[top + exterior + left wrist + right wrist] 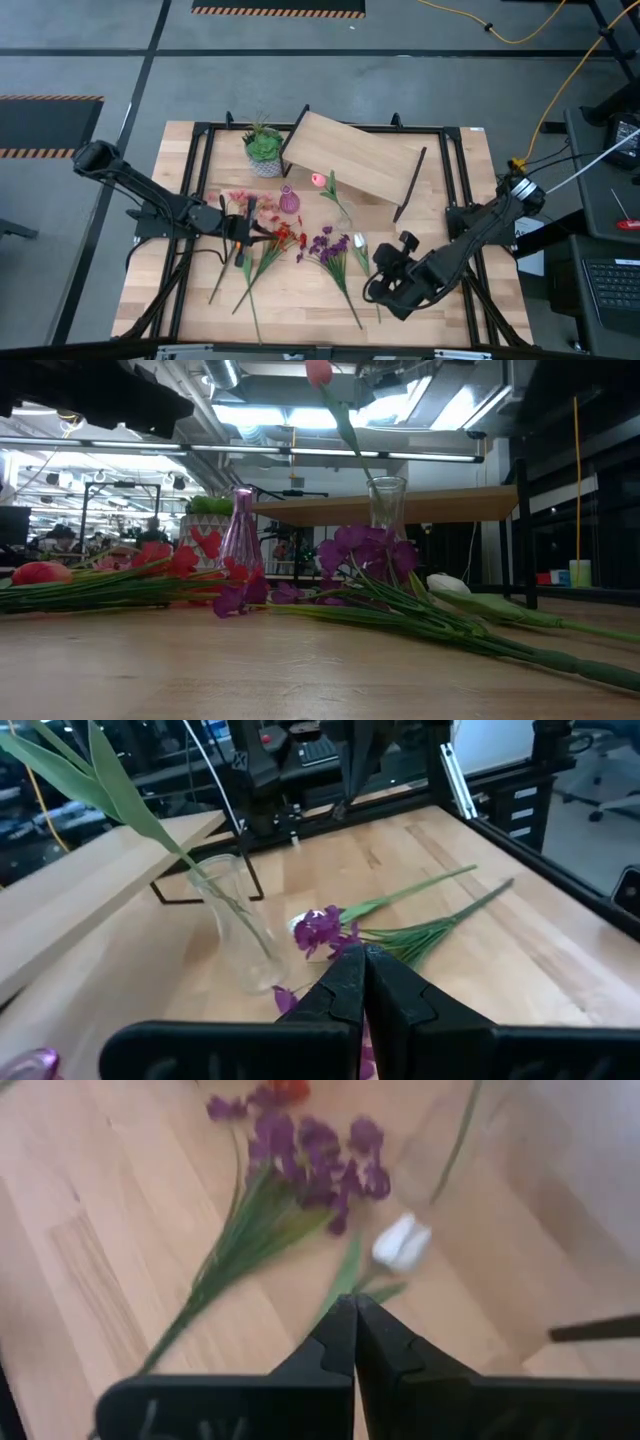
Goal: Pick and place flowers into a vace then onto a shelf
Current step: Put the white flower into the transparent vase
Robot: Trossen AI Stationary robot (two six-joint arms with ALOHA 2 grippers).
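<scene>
The left gripper (243,233) is seen over the left-middle of the table (440,160), its two fingers (345,985) pressed together with nothing between them. Just beneath and beside it lies a loose bundle of red-flowered stems (280,240), with pink blossoms (237,200) a little farther back. The right gripper (385,258) is held over the near right part of the table, its two fingers (350,1330) likewise pressed together and empty; a single white tulip (400,1240) is seen lying just ahead of it, with one purple cluster (328,243) to the left of that.

Two vases are counted: a pink glass vase (289,200) standing upright near the middle of the table, and a clear glass vase (387,505) standing to its right (barely made out from above). One pink tulip (318,180) is set in the clear vase, its stalk leaning so that the bloom rises well above the rim.

One wooden shelf (350,155) on black legs is placed at the far side of the table, behind both vases. One small potted green plant (264,150) stands just left of the shelf. The remaining flowers are all lying flat on the tabletop, stalks pointing toward the near edge.
</scene>
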